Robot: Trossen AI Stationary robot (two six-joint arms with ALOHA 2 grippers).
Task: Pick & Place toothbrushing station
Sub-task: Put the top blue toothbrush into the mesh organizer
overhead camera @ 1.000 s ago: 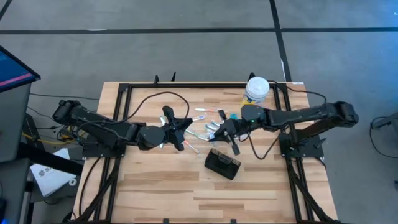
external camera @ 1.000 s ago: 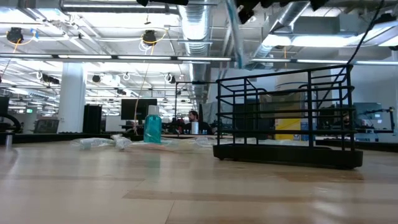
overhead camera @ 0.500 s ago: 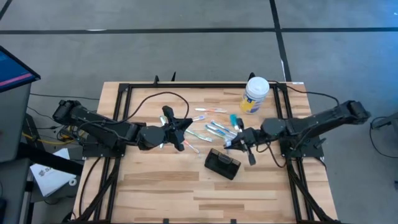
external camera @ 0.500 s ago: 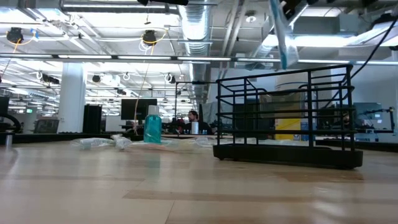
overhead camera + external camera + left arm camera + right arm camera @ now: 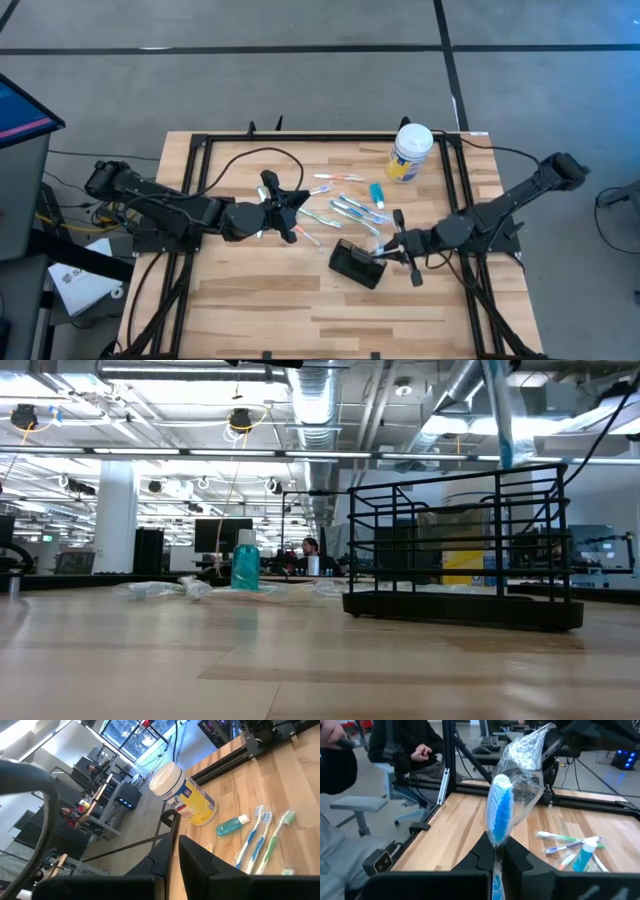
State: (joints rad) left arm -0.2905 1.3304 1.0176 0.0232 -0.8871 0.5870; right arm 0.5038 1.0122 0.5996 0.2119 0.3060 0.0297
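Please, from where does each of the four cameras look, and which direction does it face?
High view: above the table, facing straight down; both arms show, right gripper at the toothbrushing station.
Low view: at table-top height, facing the room; the station stands on the right, no arm clearly seen.
Left wrist view: past its own fingers toward the tub.
Right wrist view: past its own jaws, shut on a wrapped toothbrush.
Shared: high and left wrist views both show the tub.

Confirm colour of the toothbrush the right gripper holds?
Blue toothbrush, in clear plastic wrap; clearest in the right wrist view.
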